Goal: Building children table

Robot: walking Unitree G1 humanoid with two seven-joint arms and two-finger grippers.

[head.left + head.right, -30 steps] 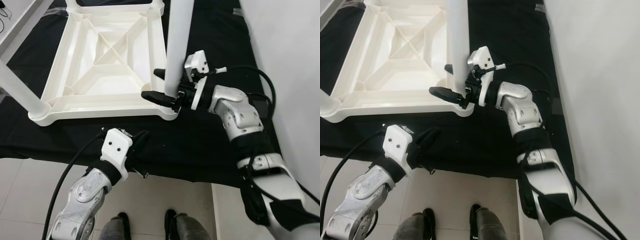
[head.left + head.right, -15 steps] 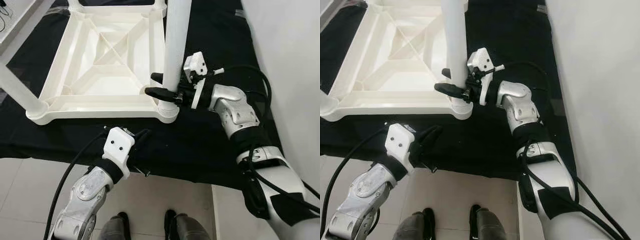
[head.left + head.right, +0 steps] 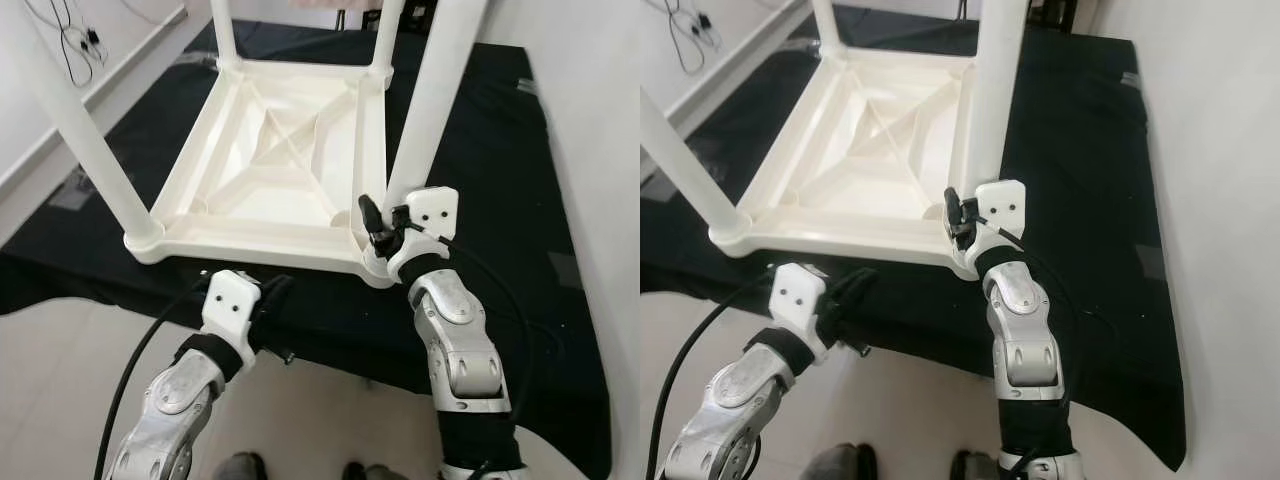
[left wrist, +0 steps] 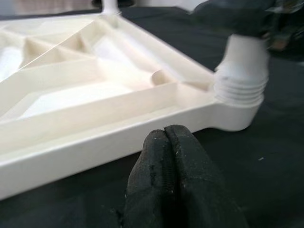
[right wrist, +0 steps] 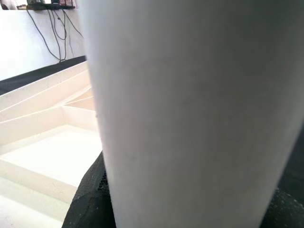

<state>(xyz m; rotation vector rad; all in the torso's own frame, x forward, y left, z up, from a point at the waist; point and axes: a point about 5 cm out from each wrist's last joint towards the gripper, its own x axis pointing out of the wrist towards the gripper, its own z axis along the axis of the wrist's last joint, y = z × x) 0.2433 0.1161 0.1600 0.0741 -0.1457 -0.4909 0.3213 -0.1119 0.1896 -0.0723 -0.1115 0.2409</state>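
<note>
1. Upturned white plastic children's table (image 3: pixel 270 170) lying on black cloth-covered tabletop (image 3: pixel 500 160), legs pointing up.
2. Right pincer (image 3: pixel 378 226) clamped around base of white cylindrical leg (image 3: pixel 428 105) at near right corner socket.
3. Left pincer (image 4: pixel 168 142) closed, empty, just before table's near edge.

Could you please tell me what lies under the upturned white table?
A black cloth lies under the table, spreading out past its rim on the sides in view. The table covers whatever is directly beneath its top.

Black cloth (image 3: pixel 500 150) over pale tiled floor (image 3: pixel 60 350) — white wall (image 3: pixel 600 120) alongside
</note>
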